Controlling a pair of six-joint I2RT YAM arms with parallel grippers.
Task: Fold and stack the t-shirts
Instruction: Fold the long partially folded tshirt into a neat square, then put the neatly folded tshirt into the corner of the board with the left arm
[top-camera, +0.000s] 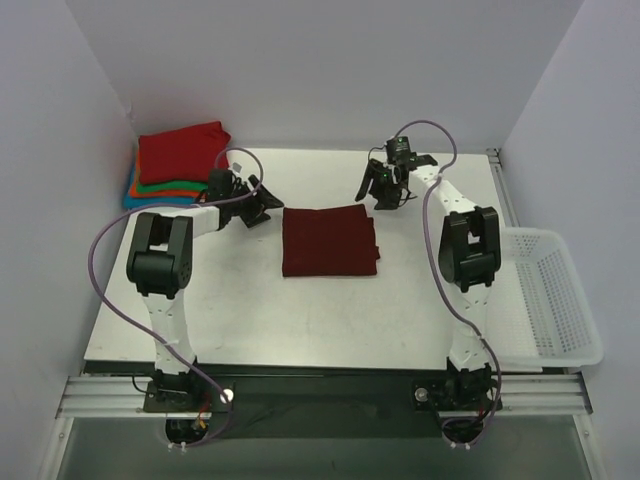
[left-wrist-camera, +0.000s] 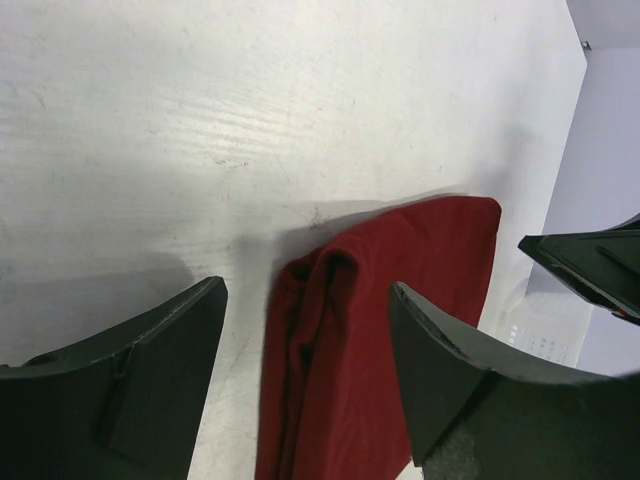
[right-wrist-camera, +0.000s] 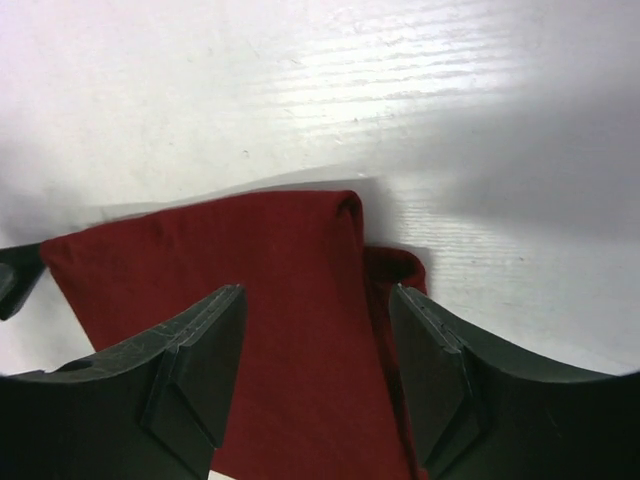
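Observation:
A dark maroon t-shirt lies folded into a rectangle at the table's middle. It also shows in the left wrist view and in the right wrist view. My left gripper is open and empty, just left of the shirt's far left corner. My right gripper is open and empty, just beyond the shirt's far right corner. A stack of folded shirts sits at the far left: bright red on top, with orange, green and blue edges below it.
A white mesh basket stands off the table's right edge. Grey walls close in the left, back and right. The arms' cables loop above the table near each base.

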